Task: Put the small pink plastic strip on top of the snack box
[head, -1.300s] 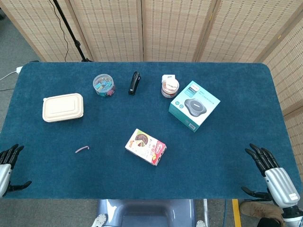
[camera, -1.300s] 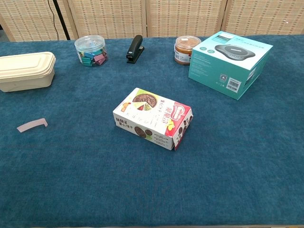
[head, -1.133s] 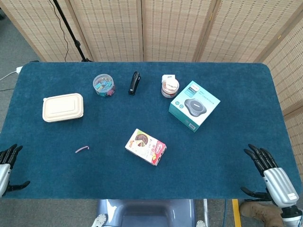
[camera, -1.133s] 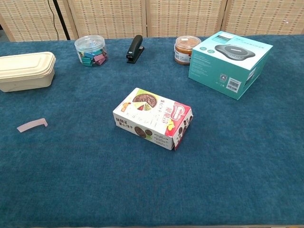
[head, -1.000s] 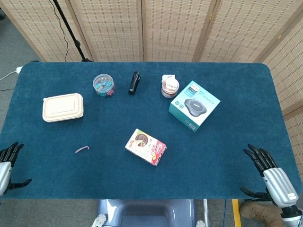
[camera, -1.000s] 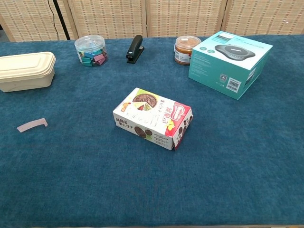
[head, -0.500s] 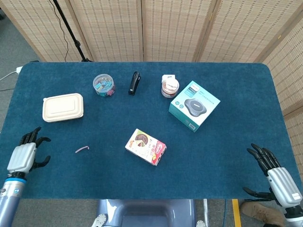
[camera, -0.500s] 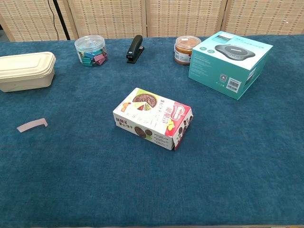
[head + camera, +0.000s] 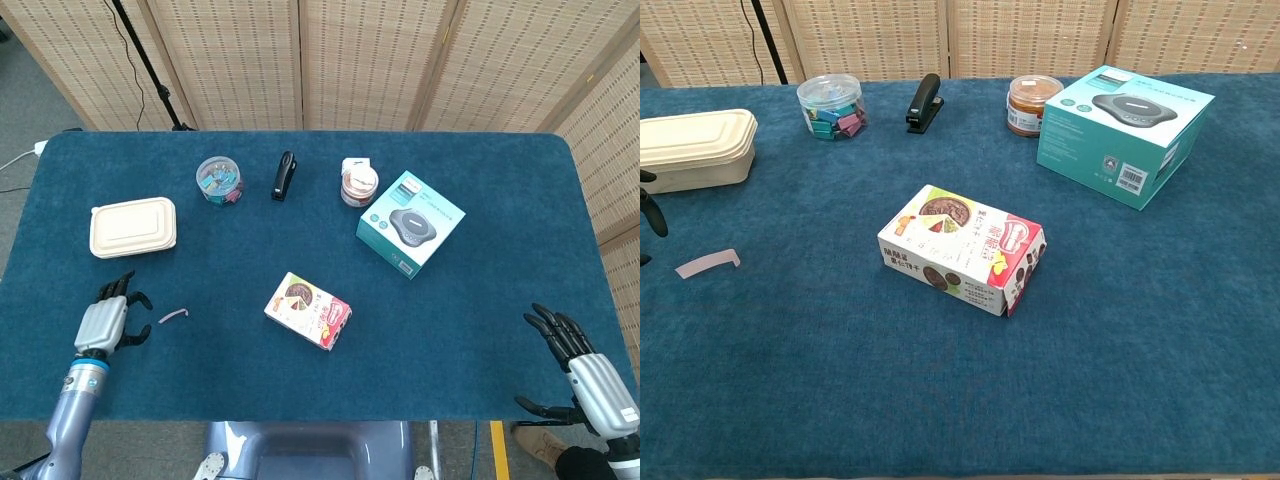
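The blue table point(image 9: 480, 330) fills most of the head view, and wide bare cloth lies along its near edge and its right side. The teal box point(image 9: 411, 223) stands at about 2 o'clock from the snack box point(image 9: 308, 310), well apart from it. The cream lunch container point(image 9: 133, 227) sits near the left edge, at about 10 o'clock from the snack box. The snack box lies flat near the middle of the table with free cloth on all sides.

The left hand point(image 9: 103, 323) is over the table near the left edge, with fingers spread and holding nothing. The right hand point(image 9: 588, 378) is at the near right corner, by the table edge, also with fingers apart and empty.

Along the far side stand the clear jar of clips point(image 9: 219, 180), the black stapler point(image 9: 285, 175) and the small brown jar point(image 9: 359, 182).

The small pink strip point(image 9: 173, 316) lies on the cloth at 9 o'clock from the snack box, just beside the left hand at its 3 o'clock, not touching.

The chest view shows only dark fingertips point(image 9: 652, 212) of the left hand at its left border, and the right hand is outside it. It shows the printed front side of the snack box, which the head view hardly gives.
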You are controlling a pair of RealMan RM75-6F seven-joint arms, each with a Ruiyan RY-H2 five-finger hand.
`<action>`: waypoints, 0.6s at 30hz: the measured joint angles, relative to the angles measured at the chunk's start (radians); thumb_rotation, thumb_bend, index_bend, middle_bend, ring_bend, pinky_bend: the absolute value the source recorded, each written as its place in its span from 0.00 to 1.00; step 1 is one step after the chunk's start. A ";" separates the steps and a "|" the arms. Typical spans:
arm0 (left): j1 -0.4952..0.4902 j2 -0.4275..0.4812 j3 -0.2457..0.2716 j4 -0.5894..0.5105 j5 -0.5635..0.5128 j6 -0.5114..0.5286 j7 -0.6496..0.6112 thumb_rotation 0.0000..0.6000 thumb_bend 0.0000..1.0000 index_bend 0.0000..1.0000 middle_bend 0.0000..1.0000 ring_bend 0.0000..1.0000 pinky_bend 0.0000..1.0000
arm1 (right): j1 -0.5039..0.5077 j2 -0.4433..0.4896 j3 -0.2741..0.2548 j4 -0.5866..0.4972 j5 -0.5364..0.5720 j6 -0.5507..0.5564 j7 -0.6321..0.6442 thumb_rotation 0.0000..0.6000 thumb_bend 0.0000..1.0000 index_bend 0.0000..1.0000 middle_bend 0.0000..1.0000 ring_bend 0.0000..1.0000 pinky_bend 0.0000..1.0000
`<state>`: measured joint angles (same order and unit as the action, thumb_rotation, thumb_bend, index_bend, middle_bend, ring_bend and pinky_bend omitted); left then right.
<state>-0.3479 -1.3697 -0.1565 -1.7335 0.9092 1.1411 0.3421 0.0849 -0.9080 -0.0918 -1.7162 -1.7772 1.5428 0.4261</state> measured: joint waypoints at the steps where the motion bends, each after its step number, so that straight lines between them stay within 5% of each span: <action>1: -0.004 -0.009 0.000 0.005 -0.007 0.003 0.007 1.00 0.34 0.47 0.00 0.00 0.00 | 0.000 0.000 0.000 0.000 0.000 0.000 0.001 1.00 0.00 0.00 0.00 0.00 0.00; 18: -0.057 -0.116 -0.006 0.091 -0.097 0.006 0.059 1.00 0.35 0.49 0.00 0.00 0.00 | 0.004 0.007 0.001 0.010 0.009 -0.002 0.033 1.00 0.00 0.00 0.00 0.00 0.00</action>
<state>-0.4054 -1.4857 -0.1625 -1.6424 0.8121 1.1468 0.4011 0.0891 -0.9008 -0.0909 -1.7064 -1.7683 1.5404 0.4595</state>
